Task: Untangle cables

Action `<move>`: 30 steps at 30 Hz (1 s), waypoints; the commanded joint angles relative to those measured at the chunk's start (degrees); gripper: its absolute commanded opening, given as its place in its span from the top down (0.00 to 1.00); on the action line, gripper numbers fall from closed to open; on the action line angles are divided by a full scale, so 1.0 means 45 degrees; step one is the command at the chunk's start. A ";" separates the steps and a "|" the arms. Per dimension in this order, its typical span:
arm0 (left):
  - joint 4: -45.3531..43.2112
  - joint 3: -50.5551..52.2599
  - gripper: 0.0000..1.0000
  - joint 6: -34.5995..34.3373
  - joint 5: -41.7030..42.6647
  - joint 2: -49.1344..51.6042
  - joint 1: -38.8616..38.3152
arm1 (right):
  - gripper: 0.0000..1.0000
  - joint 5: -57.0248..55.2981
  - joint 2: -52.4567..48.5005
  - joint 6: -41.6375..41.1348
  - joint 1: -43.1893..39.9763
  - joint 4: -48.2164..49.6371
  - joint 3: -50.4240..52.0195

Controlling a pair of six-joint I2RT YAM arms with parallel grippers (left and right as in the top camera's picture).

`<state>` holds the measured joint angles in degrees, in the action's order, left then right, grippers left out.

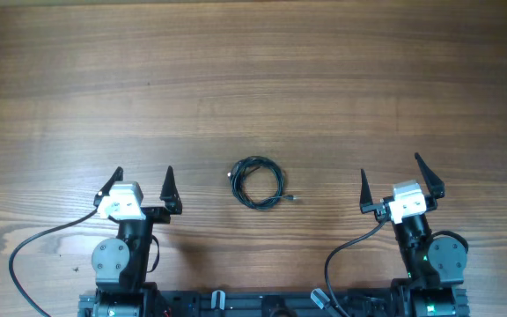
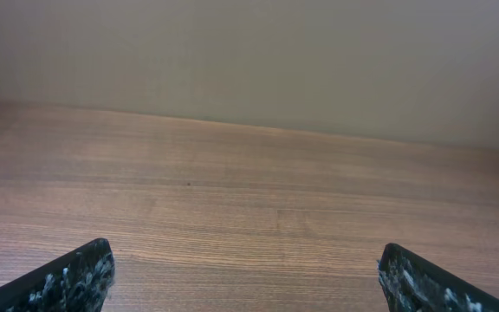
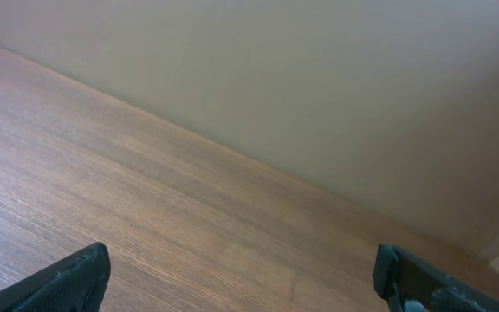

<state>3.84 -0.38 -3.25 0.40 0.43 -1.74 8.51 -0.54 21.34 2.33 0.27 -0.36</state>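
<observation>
A small coil of thin black cables [image 1: 256, 181] lies on the wooden table [image 1: 253, 79] between the two arms, with a silver-tipped plug end [image 1: 294, 198] sticking out to its lower right. My left gripper [image 1: 142, 182] is open and empty, well left of the coil. My right gripper [image 1: 396, 179] is open and empty, well right of it. In the left wrist view the open fingers [image 2: 245, 277] frame bare wood. In the right wrist view the open fingers [image 3: 241, 277] also frame bare wood. The cables are out of both wrist views.
Thin black arm cables run from each gripper's wrist down to the near edge [image 1: 33, 251] [image 1: 346, 251]. A plain beige wall [image 2: 249, 52] stands beyond the table's far edge.
</observation>
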 commanded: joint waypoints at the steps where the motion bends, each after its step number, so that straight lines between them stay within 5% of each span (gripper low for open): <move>1: 0.0078 0.0010 0.00 -0.0165 0.0287 -0.0010 0.0083 | 0.00 0.0223 -0.0058 0.0126 0.0063 0.0141 0.0005; 6: 0.0165 -0.0039 0.00 -0.1185 0.0282 -0.0010 0.0083 | 0.00 -0.0102 -0.0058 -0.0442 0.0063 0.0175 -0.0005; 9: 0.0821 -0.0408 0.00 -0.1384 0.0073 0.0165 0.0083 | 0.00 -0.1715 -0.0058 -0.3643 0.0063 0.0160 -0.0117; 18: 0.2851 -0.2885 0.00 -0.1719 -0.0384 0.3215 0.0083 | 0.00 -0.1355 -0.0719 -0.6329 0.0063 -0.0539 -0.0826; 30: 0.5931 -0.5799 0.00 -0.2055 0.0913 0.7470 0.0083 | 0.00 0.0612 -0.6683 -0.6727 0.0063 -0.2108 -0.4211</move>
<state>29.67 -24.32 -11.77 1.41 31.00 -1.74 9.80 -23.86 -7.94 2.33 -7.31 -14.17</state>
